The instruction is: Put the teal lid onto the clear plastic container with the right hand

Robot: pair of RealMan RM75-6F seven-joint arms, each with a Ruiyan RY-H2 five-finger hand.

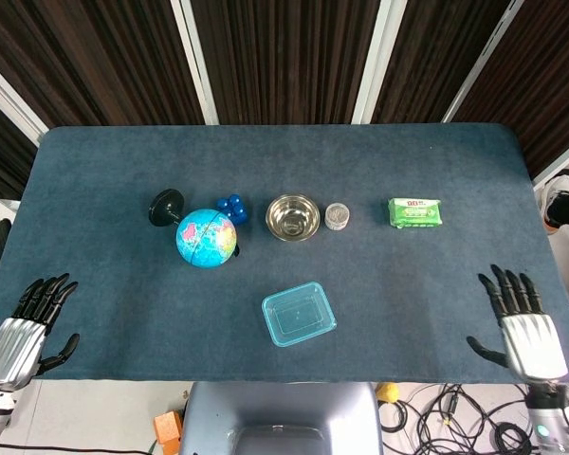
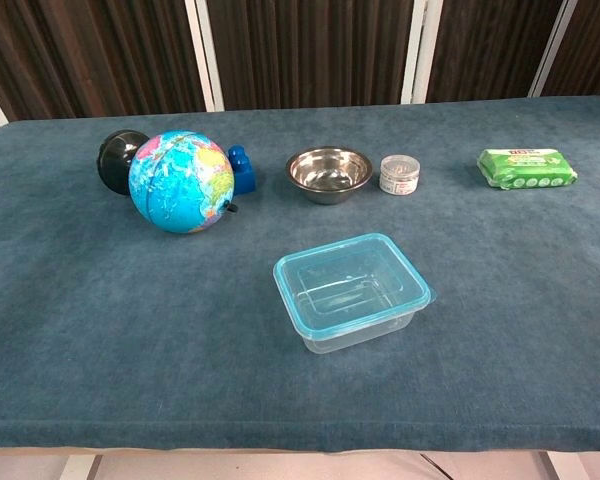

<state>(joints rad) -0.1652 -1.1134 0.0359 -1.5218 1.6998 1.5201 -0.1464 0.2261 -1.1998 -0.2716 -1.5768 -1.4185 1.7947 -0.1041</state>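
The clear plastic container (image 1: 299,315) (image 2: 351,291) stands near the table's front middle with the teal lid (image 2: 310,302) seated on its rim. My right hand (image 1: 523,332) is far off at the front right corner, fingers spread, holding nothing. At the front left corner my left hand (image 1: 24,334) is likewise spread and empty. Neither hand shows in the chest view.
Behind the container a row runs left to right: a black round object (image 1: 165,207), a globe (image 1: 206,238), blue blocks (image 1: 232,207), a steel bowl (image 1: 293,217), a small clear jar (image 1: 337,216) and a green packet (image 1: 414,211). Cables (image 1: 436,417) lie on the floor below.
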